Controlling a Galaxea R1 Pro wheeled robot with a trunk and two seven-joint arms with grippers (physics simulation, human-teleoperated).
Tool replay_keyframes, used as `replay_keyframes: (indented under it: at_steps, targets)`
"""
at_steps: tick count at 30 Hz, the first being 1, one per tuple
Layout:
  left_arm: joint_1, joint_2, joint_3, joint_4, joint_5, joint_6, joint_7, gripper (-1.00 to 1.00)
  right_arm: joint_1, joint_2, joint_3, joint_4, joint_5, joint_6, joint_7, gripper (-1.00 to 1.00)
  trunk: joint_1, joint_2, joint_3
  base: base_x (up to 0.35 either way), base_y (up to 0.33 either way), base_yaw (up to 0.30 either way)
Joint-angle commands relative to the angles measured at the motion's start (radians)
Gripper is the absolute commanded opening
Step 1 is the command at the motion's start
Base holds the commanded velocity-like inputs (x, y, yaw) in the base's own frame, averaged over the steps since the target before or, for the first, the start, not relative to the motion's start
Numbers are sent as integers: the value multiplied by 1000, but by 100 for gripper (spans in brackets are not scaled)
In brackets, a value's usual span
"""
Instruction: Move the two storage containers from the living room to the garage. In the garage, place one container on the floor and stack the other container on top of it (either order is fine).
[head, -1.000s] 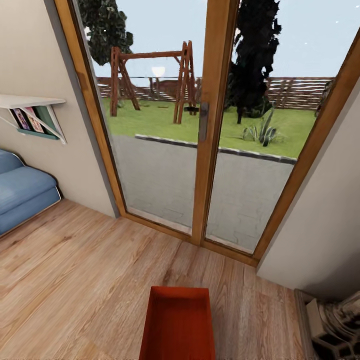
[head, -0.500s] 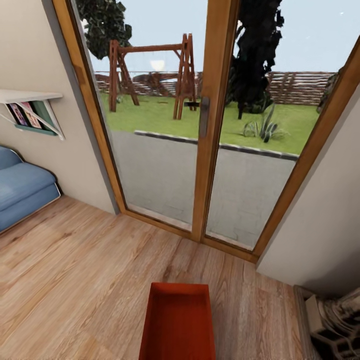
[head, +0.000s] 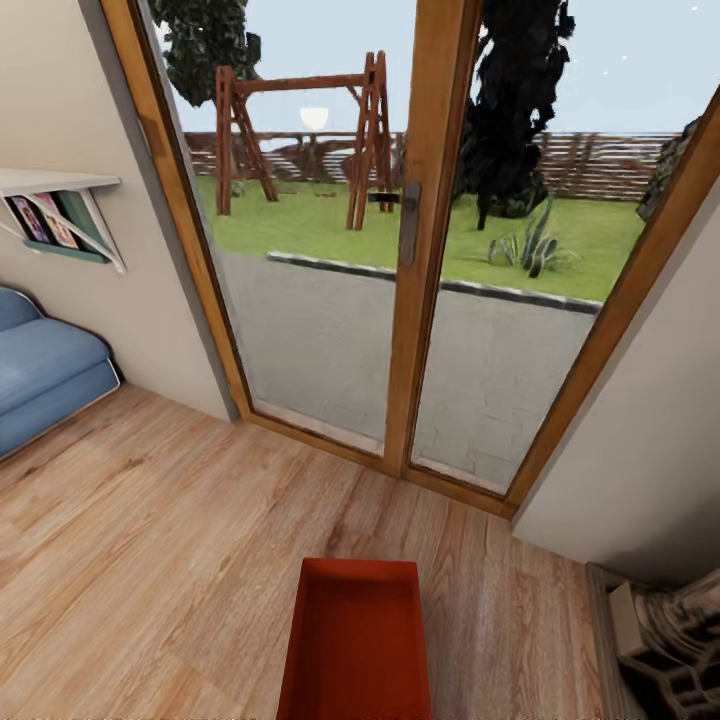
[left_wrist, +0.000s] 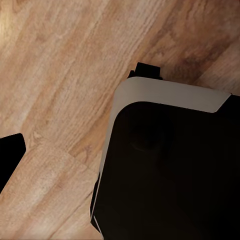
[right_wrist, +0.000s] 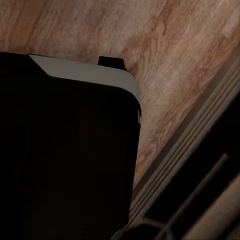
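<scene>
One orange-red storage container (head: 357, 640) lies on the light wood-plank floor of the living room (head: 150, 540), at the bottom centre of the head view, open side up and empty, its long axis pointing at the glass doors. Nothing grips it in this view. Both wrist views look down on the plank floor past the robot's black, white-edged base (left_wrist: 170, 170) (right_wrist: 65, 150). A dark tip (left_wrist: 10, 157) pokes in at the edge of the left wrist view; whether that gripper is open or shut cannot be told.
Wood-framed glass doors (head: 425, 250) stand straight ahead, with a yard and swing set behind them. A blue sofa (head: 45, 375) and a wall shelf (head: 60, 215) are at the left. A beige wall (head: 650, 450) and a grey object (head: 665, 640) crowd the right.
The whole head view has shifted slightly upward and outward, so the camera has moved. The container stays put on the floor planks.
</scene>
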Motion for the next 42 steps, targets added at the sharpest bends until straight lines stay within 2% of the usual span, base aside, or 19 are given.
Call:
replay_keyframes:
  at_steps: [1, 42]
  targets:
    - [-1, 0, -9, 1, 9, -3, 3, 100, 0, 0, 9, 0, -10, -2, -3, 100, 0, -1, -2, 0, 0, 0]
    - [-1, 0, -9, 0, 9, -3, 3, 100, 0, -1, 10, 0, -11, -1, -3, 100, 0, -1, -69, 0, 0, 0]
